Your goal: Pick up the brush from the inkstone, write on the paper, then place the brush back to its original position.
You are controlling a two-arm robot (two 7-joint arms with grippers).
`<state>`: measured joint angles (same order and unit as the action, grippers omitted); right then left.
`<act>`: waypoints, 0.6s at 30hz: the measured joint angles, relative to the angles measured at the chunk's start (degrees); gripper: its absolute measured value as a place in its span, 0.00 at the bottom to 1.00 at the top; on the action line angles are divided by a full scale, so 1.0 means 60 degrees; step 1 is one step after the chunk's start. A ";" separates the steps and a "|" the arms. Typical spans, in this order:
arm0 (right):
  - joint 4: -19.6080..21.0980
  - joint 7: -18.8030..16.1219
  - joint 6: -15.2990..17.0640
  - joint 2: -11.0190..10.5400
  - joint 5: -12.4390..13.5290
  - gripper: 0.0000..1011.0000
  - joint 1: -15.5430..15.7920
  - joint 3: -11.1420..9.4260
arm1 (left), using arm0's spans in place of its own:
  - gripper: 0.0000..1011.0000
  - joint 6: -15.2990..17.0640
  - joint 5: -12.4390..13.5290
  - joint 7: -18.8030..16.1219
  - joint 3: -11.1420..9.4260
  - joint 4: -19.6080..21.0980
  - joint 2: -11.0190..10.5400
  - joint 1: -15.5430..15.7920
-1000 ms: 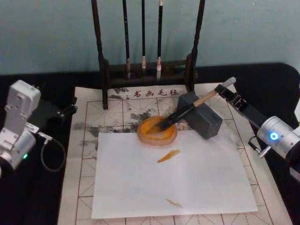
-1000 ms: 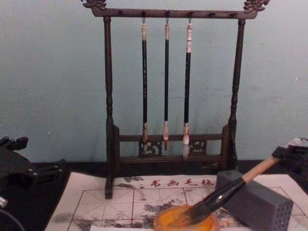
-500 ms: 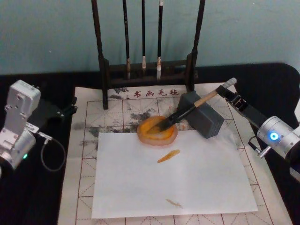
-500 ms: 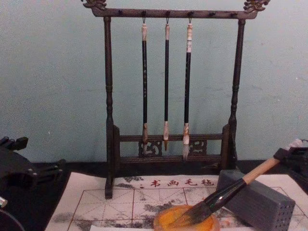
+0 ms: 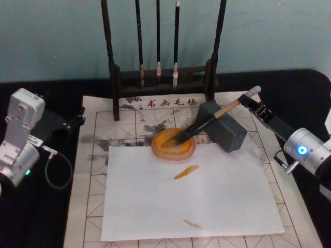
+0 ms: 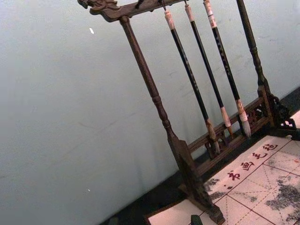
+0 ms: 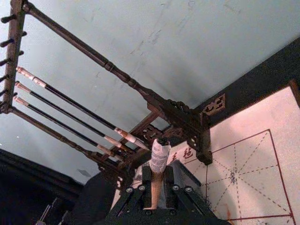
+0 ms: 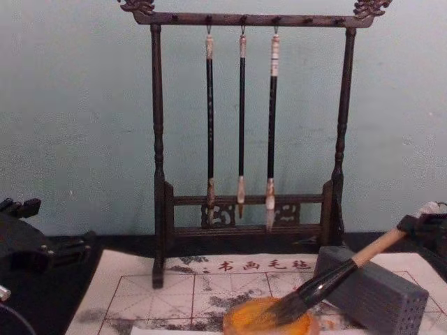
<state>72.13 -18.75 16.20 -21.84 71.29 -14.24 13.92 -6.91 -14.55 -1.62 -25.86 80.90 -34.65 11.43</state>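
Though orange strokes (image 5: 185, 171) mark the paper (image 5: 207, 201) and the brush (image 5: 207, 120) rests in the inkstone (image 5: 165, 151), we judge lifting, writing and putting back remain — right tool (image 5: 250, 101) clamped on its handle, left tool (image 5: 72, 122) idle at the surface's left edge.

A dark wooden rack (image 8: 155, 139) stands at the back, in front of a pale blue-green wall (image 8: 70, 105). Three thin brushes (image 8: 242, 125) hang from it, tips down. A grey block (image 8: 384, 296) with little holes sits on the right.
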 joint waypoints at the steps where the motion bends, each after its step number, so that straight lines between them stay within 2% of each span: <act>1: 0.0000 -0.0003 0.0003 -0.0012 0.0018 0.17 -0.0001 0.0008 | 0.99 0.0000 0.0000 0.0000 0.0000 0.0000 0.0000 0.0001; 14: 0.0286 0.0174 0.0457 -0.0179 0.1112 0.17 0.0027 -0.0072 | 0.99 0.0000 0.0000 0.0000 0.0000 0.0000 0.0000 0.0000; 18: 0.0330 0.0183 0.0469 -0.0217 0.1251 0.17 0.0029 -0.0068 | 0.99 0.0000 0.0000 0.0000 0.0000 0.0000 0.0000 0.0000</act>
<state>74.11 -17.65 19.01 -23.14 78.79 -14.07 13.51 -6.91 -14.55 -1.62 -25.86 80.90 -34.65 11.43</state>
